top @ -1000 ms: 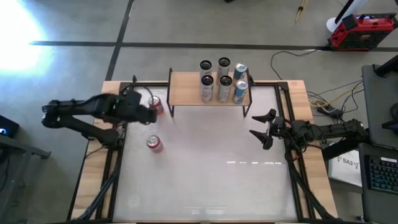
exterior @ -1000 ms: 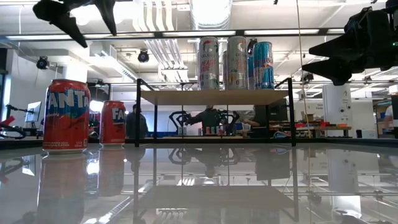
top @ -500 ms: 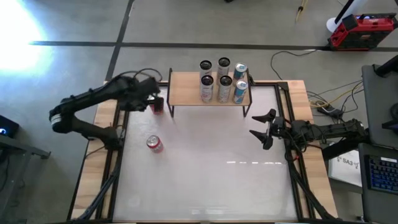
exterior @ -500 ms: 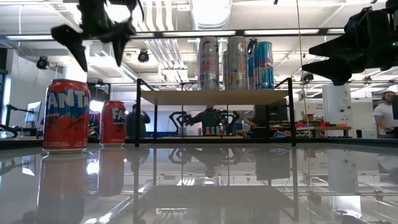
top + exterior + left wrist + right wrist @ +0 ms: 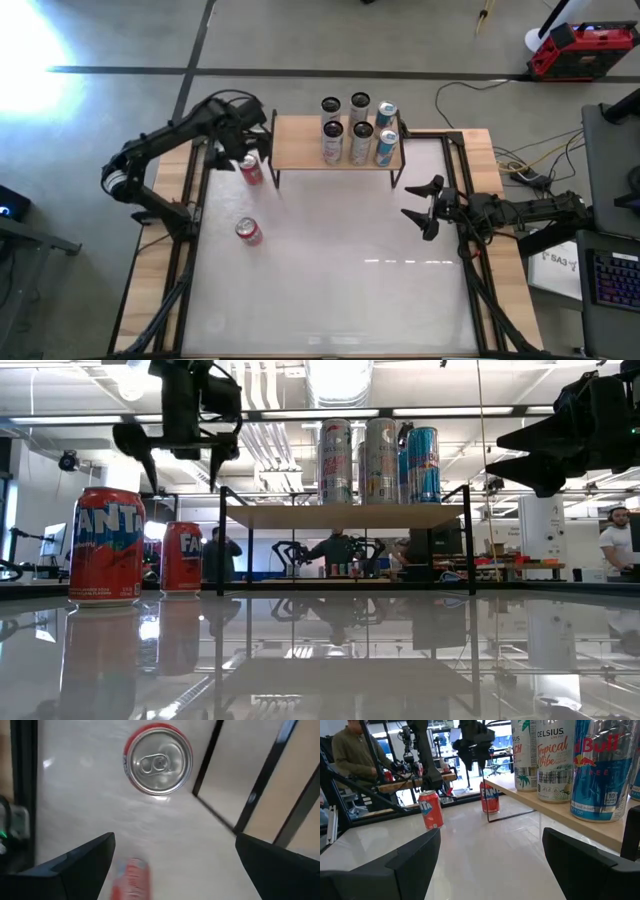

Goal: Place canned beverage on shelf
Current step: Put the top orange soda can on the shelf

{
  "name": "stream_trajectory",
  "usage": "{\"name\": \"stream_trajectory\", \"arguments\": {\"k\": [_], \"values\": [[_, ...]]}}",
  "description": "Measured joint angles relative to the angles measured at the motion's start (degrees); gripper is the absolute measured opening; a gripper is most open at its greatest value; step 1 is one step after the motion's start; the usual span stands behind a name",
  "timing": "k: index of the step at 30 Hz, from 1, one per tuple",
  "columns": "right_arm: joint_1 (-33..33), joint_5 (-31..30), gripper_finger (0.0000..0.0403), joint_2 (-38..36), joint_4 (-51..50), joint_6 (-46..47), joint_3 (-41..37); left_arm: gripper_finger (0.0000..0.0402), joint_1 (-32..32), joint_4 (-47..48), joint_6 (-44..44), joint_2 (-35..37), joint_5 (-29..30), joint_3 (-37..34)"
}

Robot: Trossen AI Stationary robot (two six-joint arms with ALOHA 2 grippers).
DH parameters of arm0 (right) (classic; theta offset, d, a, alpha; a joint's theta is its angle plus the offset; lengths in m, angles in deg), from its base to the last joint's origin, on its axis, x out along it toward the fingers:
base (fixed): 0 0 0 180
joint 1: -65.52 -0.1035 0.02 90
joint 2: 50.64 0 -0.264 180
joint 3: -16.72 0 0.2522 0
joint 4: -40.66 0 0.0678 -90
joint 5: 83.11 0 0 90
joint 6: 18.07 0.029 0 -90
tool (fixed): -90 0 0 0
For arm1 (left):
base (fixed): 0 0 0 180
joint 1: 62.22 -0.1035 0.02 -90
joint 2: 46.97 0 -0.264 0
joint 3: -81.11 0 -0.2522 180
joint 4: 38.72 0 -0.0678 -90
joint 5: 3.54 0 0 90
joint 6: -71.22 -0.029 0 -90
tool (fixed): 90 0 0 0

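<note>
Left end effector (image 5: pixel 243 140) hangs open, fingers spread wide, above a red Fanta can (image 5: pixel 250 171) in the upper left of the high view, just left of the shelf (image 5: pixel 300 143). A second Fanta can (image 5: pixel 248 232) stands lower on the desk (image 5: pixel 340 290). Six tall cans (image 5: pixel 358 131) crowd the shelf's right half. Right end effector (image 5: pixel 421 208) waits open and empty at mid-right.

L gripper (image 5: pixel 246 146) jaws wide, raised; R gripper (image 5: pixel 420 205) jaws apart.
</note>
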Motion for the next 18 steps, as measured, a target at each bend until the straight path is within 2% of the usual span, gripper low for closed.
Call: {"name": "stream_trajectory", "arguments": {"k": [10,18], "values": [[0.01,0.00,0.0334,0.00,0.00,0.01,0.00,0.0398,-3.78,0.48,24.62,1.31,0.58,1.01],[0.02,-0.02,0.0334,0.00,0.00,0.01,0.00,0.0398,-4.37,-1.43,45.00,0.27,0.60,0.28]]}}
